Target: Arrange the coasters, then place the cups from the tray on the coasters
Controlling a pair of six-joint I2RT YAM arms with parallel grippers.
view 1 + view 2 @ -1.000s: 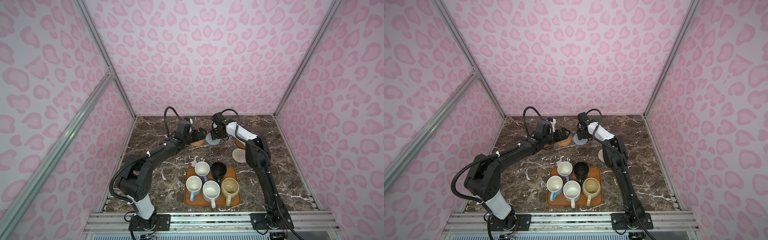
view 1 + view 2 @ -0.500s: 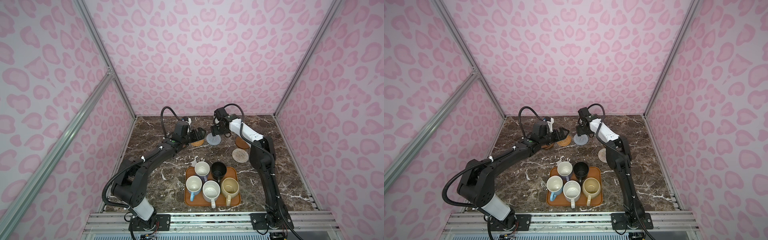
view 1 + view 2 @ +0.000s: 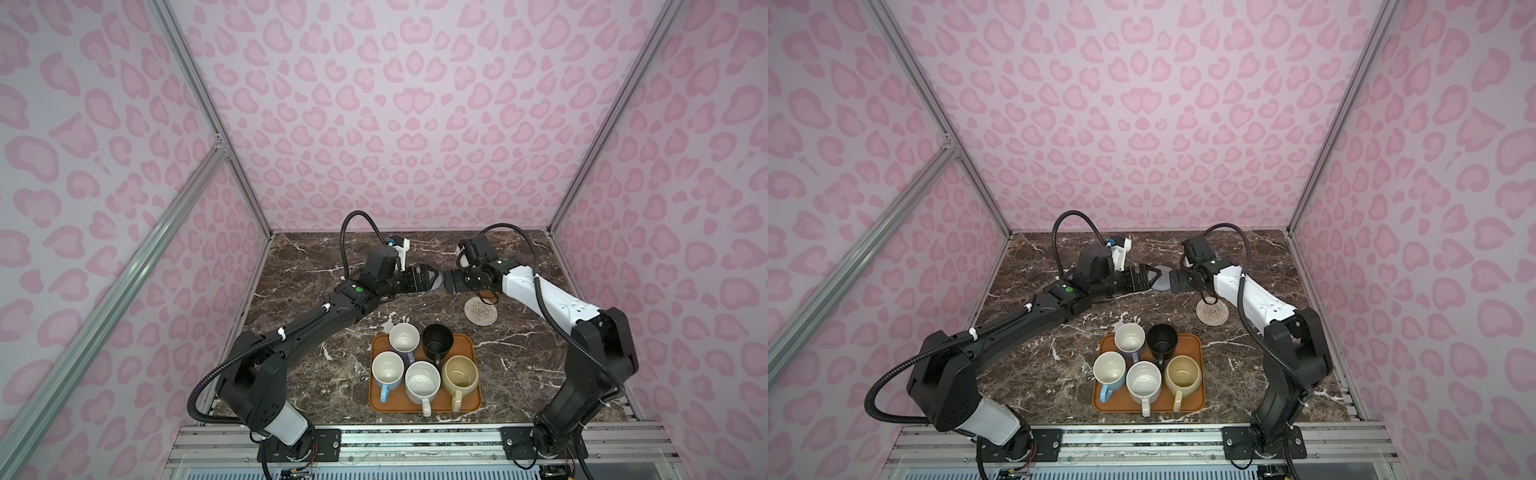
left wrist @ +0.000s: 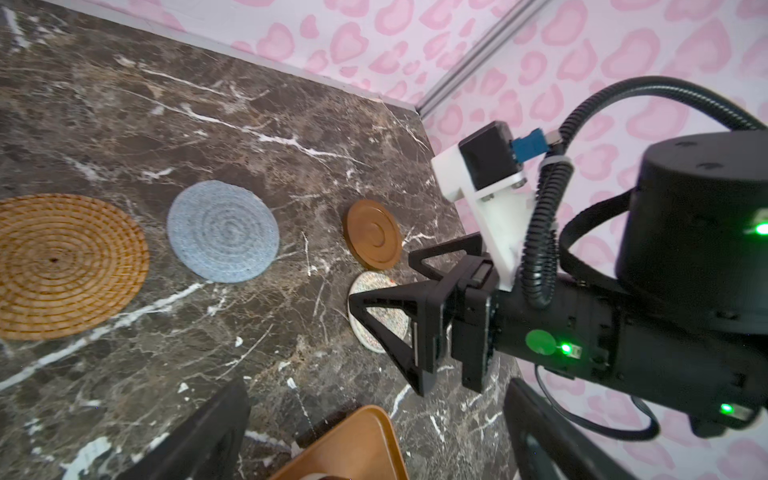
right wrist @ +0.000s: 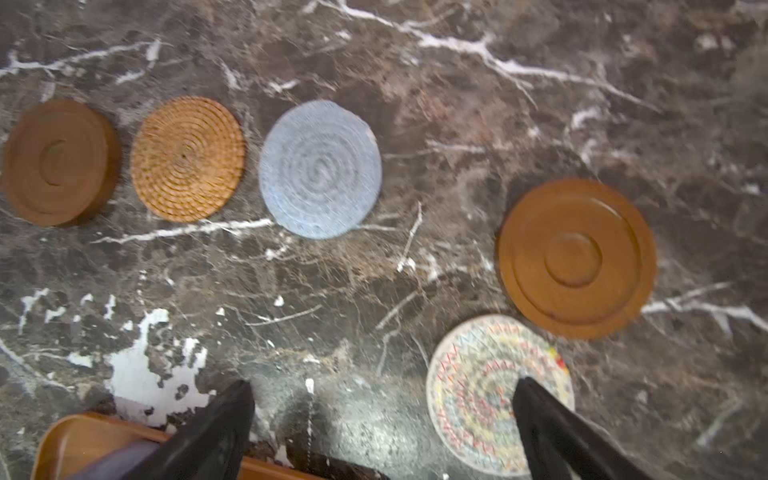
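Observation:
The coasters lie in a row at the back: a brown wooden one (image 5: 60, 162), orange woven (image 5: 187, 158), grey-blue woven (image 5: 320, 168), then a second brown wooden one (image 5: 575, 257) with the cream woven one (image 5: 486, 395) nearer the tray. My right gripper (image 5: 382, 432) is open and empty, just right of the grey-blue coaster (image 3: 1160, 282). My left gripper (image 3: 430, 279) faces it from the left, open and empty. On the tray (image 3: 467, 338) stand the lavender (image 3: 404, 337), black (image 3: 437, 340), light blue (image 3: 388, 370), speckled white (image 3: 422, 382) and beige (image 3: 459, 374) cups.
The two grippers nearly meet tip to tip over the back middle of the dark marble table (image 3: 519, 357). Pink patterned walls and metal posts close in the back and both sides. The tray sits near the front edge.
My right gripper has opened, let go of the grey-blue coaster and drawn back to the right. The coaster now lies flat on the table. The left arm has shifted slightly to the right.

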